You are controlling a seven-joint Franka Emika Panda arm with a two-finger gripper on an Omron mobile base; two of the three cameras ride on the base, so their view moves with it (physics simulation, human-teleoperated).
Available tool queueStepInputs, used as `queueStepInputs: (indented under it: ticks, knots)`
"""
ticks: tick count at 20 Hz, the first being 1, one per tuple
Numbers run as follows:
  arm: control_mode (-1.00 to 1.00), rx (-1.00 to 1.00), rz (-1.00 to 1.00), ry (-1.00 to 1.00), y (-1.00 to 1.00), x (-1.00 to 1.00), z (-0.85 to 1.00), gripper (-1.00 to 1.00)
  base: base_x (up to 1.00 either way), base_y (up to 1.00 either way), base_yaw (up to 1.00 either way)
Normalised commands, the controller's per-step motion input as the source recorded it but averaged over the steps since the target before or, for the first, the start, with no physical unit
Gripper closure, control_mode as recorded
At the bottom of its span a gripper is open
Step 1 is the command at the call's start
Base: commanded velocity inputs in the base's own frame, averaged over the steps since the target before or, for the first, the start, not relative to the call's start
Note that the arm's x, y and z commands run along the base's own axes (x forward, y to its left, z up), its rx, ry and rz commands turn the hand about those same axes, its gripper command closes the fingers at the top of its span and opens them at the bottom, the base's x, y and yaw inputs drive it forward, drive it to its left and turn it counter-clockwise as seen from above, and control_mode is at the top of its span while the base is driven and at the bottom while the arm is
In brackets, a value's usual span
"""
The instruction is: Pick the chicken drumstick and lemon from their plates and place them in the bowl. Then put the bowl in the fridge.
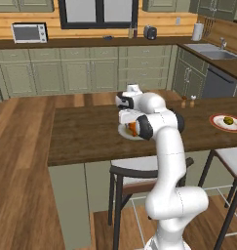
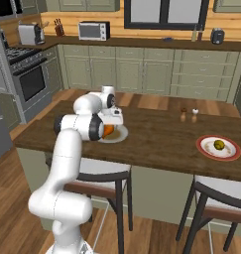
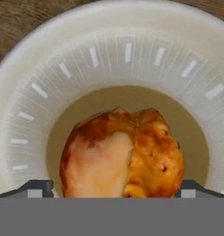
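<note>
Your pincer (image 3: 117,186) stood wide open, one dark fingertip (image 3: 36,188) on either side of the chicken drumstick (image 3: 122,154), which lay directly below it on the white plate (image 3: 49,83). Nothing was gripped. That plate rested on the wooden surface (image 2: 161,139). Well off to the pincer's right on the same surface, the lemon (image 2: 219,144) sat on the red-rimmed plate (image 2: 205,151). Beyond them two small shakers (image 2: 188,115) stood together.

The drumstick (image 3: 122,154) was glossy orange-brown, paler at nine o'clock. Its plate (image 3: 39,83) was white with pale radial dashes. The lemon (image 2: 219,144) was yellow-green on a red-rimmed plate (image 2: 234,150).
</note>
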Motion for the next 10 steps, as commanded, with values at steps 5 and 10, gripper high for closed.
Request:
queueStepInputs:
  ticks: [5, 10]
  knots:
    - [-1.00, 0.00, -0.01, -0.02, 0.00, -0.22, -0.25, 1.00, 0.00, 0.00, 0.00]
    - [-1.00, 0.00, -0.01, -0.05, -0.01, -0.29, -0.04, 1.00, 0.00, 0.00, 0.00]
